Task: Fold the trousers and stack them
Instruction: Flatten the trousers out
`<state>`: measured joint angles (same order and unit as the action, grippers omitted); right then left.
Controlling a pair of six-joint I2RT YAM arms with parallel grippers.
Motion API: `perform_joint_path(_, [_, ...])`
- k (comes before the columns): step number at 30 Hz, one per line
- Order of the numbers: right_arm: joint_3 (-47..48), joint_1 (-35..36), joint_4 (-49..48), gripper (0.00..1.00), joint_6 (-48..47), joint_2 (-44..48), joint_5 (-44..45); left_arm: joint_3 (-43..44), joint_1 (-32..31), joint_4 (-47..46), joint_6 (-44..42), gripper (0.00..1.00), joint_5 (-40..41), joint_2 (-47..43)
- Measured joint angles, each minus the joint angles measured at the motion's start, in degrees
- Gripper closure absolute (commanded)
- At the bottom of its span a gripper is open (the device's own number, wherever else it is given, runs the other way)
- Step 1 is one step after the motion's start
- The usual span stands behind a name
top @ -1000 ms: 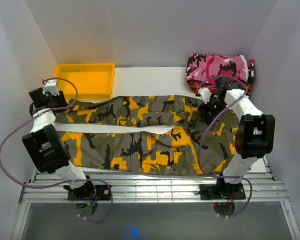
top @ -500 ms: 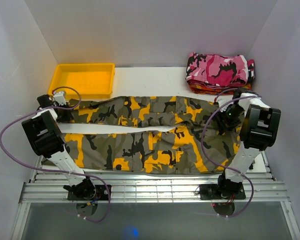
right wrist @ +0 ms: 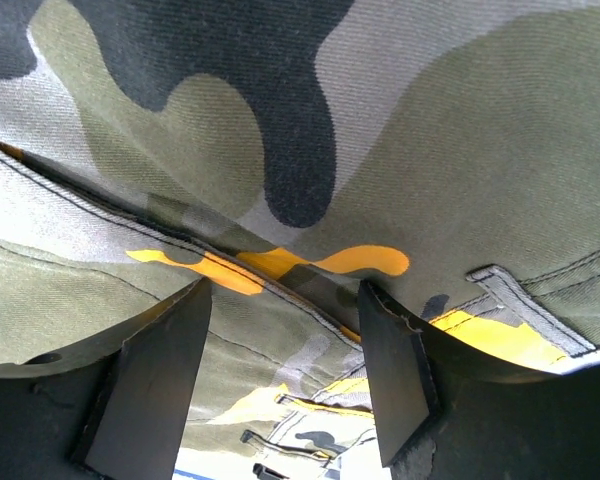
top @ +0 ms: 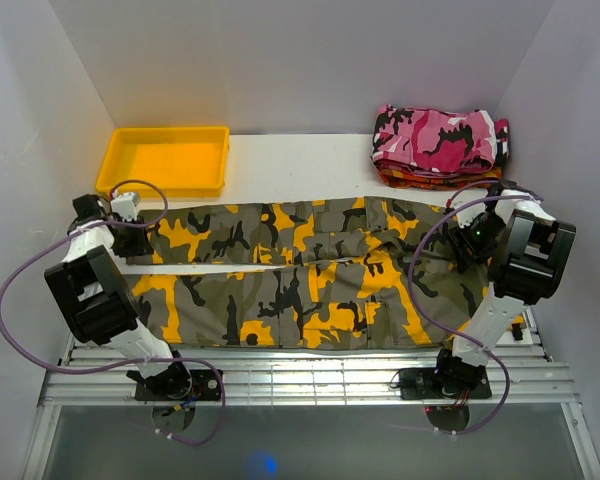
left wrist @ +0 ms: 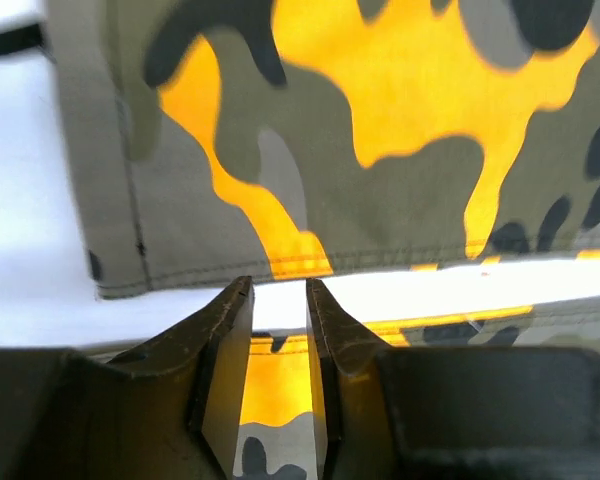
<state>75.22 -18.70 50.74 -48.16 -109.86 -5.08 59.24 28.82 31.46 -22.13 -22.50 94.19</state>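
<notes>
The camouflage trousers (top: 300, 270) lie flat across the table, both legs pointing left and the waist at the right. A thin strip of white table shows between the legs. My left gripper (top: 130, 237) is at the far leg's hem. In the left wrist view its fingers (left wrist: 278, 285) stand a narrow gap apart with flat cloth (left wrist: 380, 150) showing through, nothing pinched. My right gripper (top: 468, 240) is over the waist. In the right wrist view it (right wrist: 285, 290) is wide open just above the cloth (right wrist: 400, 120) with its seam and belt loop.
A yellow bin (top: 165, 160) stands at the back left. A folded pink camouflage garment (top: 440, 135) lies on an orange-red one (top: 425, 181) at the back right. White walls close in on three sides. A slatted metal rail (top: 300, 378) runs along the near edge.
The far leg has been drawn towards the near leg, and the trousers have shifted a little right. Both grippers have come down and nearer, the right one further right.
</notes>
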Motion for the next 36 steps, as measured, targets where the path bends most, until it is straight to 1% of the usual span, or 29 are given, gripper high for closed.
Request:
perform_joint_path(5, [0.1, 0.0, 0.5, 0.29, -1.0, 0.2, -0.8, 8.5, 0.0, 1.1, 2.4, 0.56, -1.5, 1.3])
perform_joint_path(9, [0.9, 1.2, 1.3, 0.28, -1.7, 0.2, -1.1, 14.7, -0.1, -0.2, 4.5, 0.54, -2.8, 5.4])
perform_joint_path(14, [2.3, 5.6, 1.8, 0.28, -1.5, -0.2, -1.1, 18.2, -0.2, -1.7, 6.9, 0.54, -3.3, 14.2])
perform_joint_path(18, [5.5, 8.7, 1.8, 0.28, -0.3, -2.9, -1.0, 20.4, -0.2, -2.4, 8.2, 0.54, -2.5, 21.7])
perform_joint_path(20, [6.7, 10.2, 2.1, 0.29, 0.3, -4.2, 0.3, 21.8, 0.0, -2.6, 8.7, 0.56, -1.3, 21.9])
perform_joint_path(26, [6.7, 14.4, 1.9, 0.29, 1.2, -4.4, 2.9, 23.9, 1.7, -2.4, 9.0, 0.57, 1.6, 23.4])
perform_joint_path(27, [6.7, 14.9, 1.9, 0.28, 1.2, -4.4, 2.9, 24.1, 2.2, -2.1, 8.7, 0.57, 2.2, 23.5])
perform_joint_path(31, [6.8, 15.3, 2.6, 0.18, 0.8, -3.9, 1.9, 24.6, 3.8, -0.4, 5.5, 0.50, 1.6, 23.4])
perform_joint_path(32, [7.3, 15.0, 3.4, 0.18, 0.4, -3.8, 1.3, 24.9, 4.0, 0.5, 4.5, 0.48, 1.2, 23.4])
perform_joint_path(34, [10.9, 14.4, 6.4, 0.15, -0.6, -3.8, -0.2, 26.5, 4.3, 3.0, 1.7, 0.43, -0.1, 23.4])
perform_joint_path(36, [18.4, 12.9, 9.8, 0.14, -1.7, -3.9, -1.9, 29.6, 4.3, 6.1, -0.8, 0.39, -1.5, 23.4])
